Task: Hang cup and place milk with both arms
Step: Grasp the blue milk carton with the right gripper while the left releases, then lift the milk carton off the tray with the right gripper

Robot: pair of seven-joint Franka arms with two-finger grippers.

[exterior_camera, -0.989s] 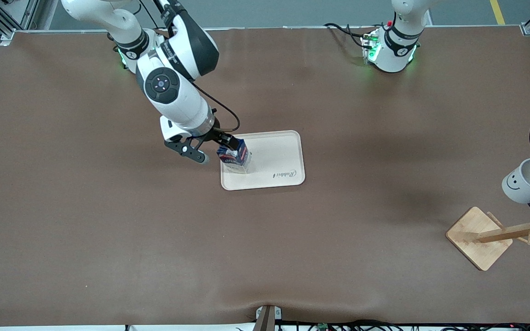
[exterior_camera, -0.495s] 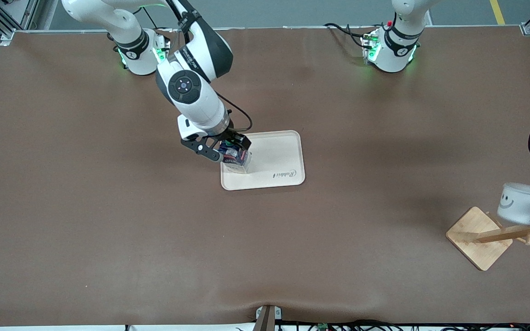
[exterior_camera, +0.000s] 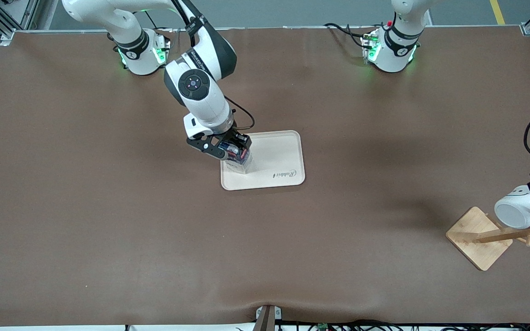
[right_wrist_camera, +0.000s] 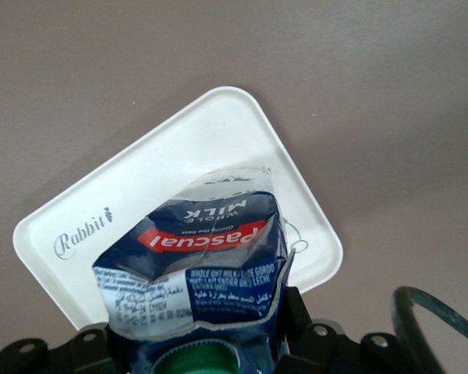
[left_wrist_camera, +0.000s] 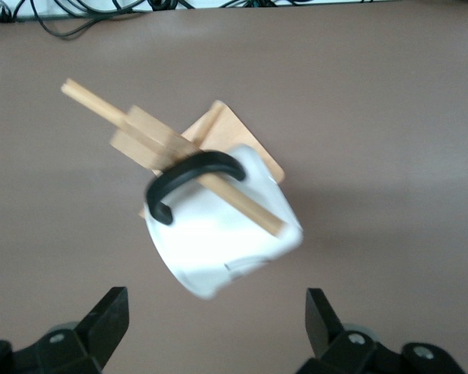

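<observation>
The white cup (exterior_camera: 518, 212) hangs by its black handle (left_wrist_camera: 195, 167) on a peg (left_wrist_camera: 246, 201) of the wooden rack (exterior_camera: 479, 236) at the left arm's end of the table, its bottom turned toward the right arm's end. My left gripper (left_wrist_camera: 215, 321) is open just above the cup, and its fingers are clear of it. The dark blue milk carton (exterior_camera: 241, 161) stands on the white tray (exterior_camera: 276, 158) near the corner toward the right arm's end. My right gripper (right_wrist_camera: 203, 347) is closing on the carton's top, with the green cap (right_wrist_camera: 195, 364) between its jaws.
The tray (right_wrist_camera: 179, 148) has "Rabbit" printed on it and bare room beside the carton. The rack's arm and pegs reach toward the table edge at the left arm's end. A black cable (exterior_camera: 529, 138) loops above the cup.
The cup tipped over and dropped onto the rack peg, and my left gripper let go of it. My right arm came down over the carton and its gripper began to close.
</observation>
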